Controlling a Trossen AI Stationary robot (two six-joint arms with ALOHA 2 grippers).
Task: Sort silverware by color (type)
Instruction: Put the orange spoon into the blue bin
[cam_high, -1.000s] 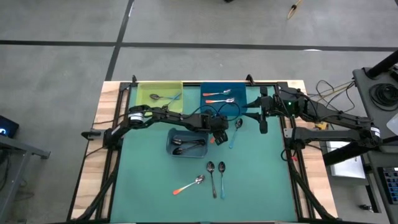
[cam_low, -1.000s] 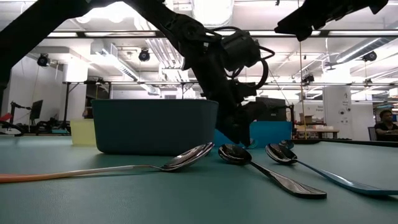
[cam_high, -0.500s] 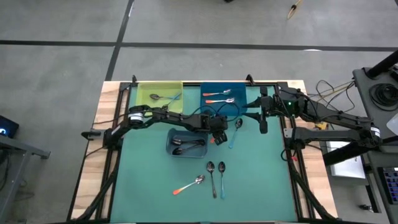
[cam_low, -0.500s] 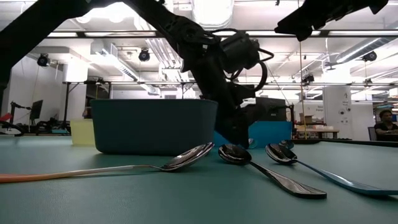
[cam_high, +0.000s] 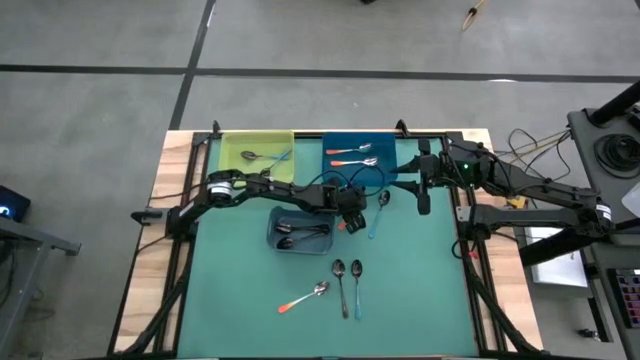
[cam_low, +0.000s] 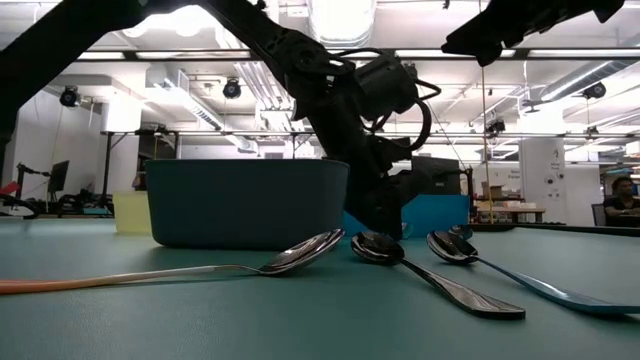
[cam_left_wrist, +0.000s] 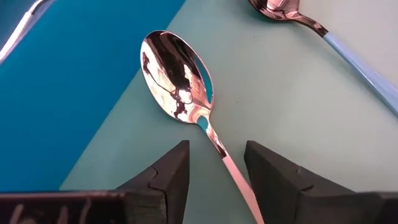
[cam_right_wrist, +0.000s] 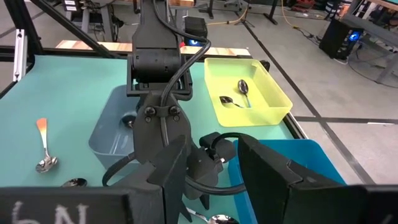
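My left gripper (cam_high: 350, 220) is low over the green mat just near of the blue bin (cam_high: 360, 160). It is open, and its fingers stand on either side of the handle of a spoon with a shiny bowl (cam_left_wrist: 177, 78); the handle (cam_left_wrist: 233, 177) runs back between them. This spoon lies on the mat, its bowl at the blue bin's edge. A light-blue-handled spoon (cam_left_wrist: 348, 53) lies beside it. My right gripper (cam_high: 422, 205) hangs open and empty above the mat's far right; it also shows in the right wrist view (cam_right_wrist: 212, 146).
A yellow-green bin (cam_high: 257, 155) holds spoons, the blue bin holds orange-handled ones, and a grey-blue bin (cam_high: 300, 230) holds dark ones. Near the front lie an orange-handled spoon (cam_high: 305, 297), a dark spoon (cam_high: 340, 285) and a blue-handled spoon (cam_high: 356, 285).
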